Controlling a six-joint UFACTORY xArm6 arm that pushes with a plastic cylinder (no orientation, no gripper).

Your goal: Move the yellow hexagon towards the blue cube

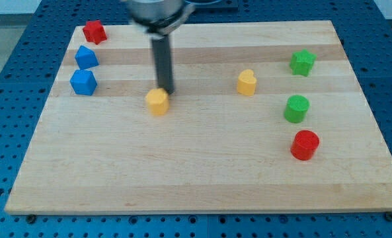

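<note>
The yellow hexagon lies left of the board's middle. My tip stands right against its upper right side, touching or nearly touching it. The blue cube sits at the view's left, well to the left of the hexagon and slightly higher. A second blue block, with a peaked shape, sits just above the cube.
A red star-like block is at the top left corner. A yellow heart-like block lies right of centre. A green star, a green cylinder and a red cylinder stand along the right side of the wooden board.
</note>
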